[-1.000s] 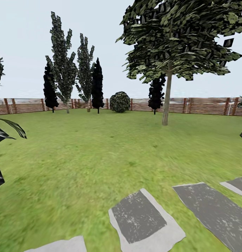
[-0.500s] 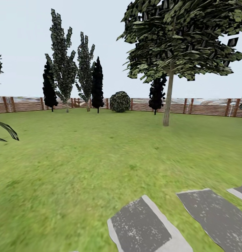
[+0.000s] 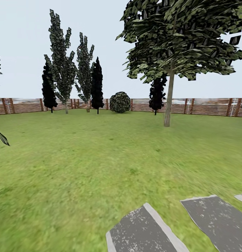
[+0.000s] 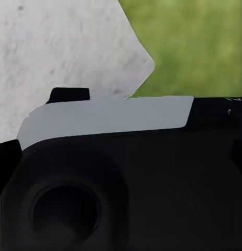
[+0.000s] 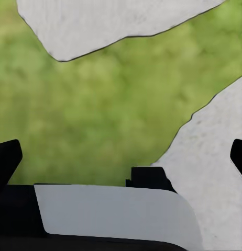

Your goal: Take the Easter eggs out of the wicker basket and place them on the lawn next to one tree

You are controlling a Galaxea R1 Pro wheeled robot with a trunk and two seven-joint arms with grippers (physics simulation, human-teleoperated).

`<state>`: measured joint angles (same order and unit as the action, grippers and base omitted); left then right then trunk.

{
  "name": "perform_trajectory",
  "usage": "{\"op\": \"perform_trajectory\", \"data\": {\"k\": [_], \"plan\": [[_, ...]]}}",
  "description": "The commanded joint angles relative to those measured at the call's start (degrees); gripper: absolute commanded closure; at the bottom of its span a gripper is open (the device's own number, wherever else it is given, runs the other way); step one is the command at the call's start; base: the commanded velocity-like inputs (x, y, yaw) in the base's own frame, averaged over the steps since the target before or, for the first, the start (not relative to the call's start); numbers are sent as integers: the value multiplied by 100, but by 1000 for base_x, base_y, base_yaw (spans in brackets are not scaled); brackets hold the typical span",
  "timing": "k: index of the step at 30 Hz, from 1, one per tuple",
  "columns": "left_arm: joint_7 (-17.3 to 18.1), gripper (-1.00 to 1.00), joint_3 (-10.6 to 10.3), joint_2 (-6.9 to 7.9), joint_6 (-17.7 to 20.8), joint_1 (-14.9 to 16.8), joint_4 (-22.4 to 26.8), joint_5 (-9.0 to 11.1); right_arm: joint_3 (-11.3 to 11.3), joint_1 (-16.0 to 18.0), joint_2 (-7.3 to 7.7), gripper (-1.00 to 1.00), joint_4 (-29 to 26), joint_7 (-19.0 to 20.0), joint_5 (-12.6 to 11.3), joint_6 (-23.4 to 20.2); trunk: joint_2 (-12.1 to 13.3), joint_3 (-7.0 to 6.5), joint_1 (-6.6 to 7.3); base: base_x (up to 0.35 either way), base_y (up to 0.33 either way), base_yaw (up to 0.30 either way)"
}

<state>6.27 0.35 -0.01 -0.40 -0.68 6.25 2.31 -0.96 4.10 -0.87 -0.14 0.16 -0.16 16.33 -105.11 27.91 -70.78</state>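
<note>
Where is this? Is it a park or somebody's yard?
It looks like a fenced garden, probably someone's yard. There is a wide green lawn, a brown wooden fence all around the far edge, trees such as the leafy tree on the right, and grey stepping stones in the grass.

Tree (image 3: 167,105) on lawn (image 3: 82,157), fence (image 3: 205,106) behind, slabs (image 3: 142,231) in front
</note>
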Motion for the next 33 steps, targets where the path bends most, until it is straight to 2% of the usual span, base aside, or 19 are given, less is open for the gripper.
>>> {"op": "perform_trajectory", "data": {"k": [1,26,33], "plan": [[16,-100,4,0,-4,-2,8,24,-10,3,-1,-100,5,2,-2,19,-2,5,-3,322,0,0],[6,-100,2,-6,-4,-2,8,24,-10,3,-1,-100,5,2,0,18,-2,5,-3,321,0,26],[23,-100,1,7,-4,-2,8,24,19,3,-12,-100,-7,10,18,19,-2,5,-3,123,0,5]]}}
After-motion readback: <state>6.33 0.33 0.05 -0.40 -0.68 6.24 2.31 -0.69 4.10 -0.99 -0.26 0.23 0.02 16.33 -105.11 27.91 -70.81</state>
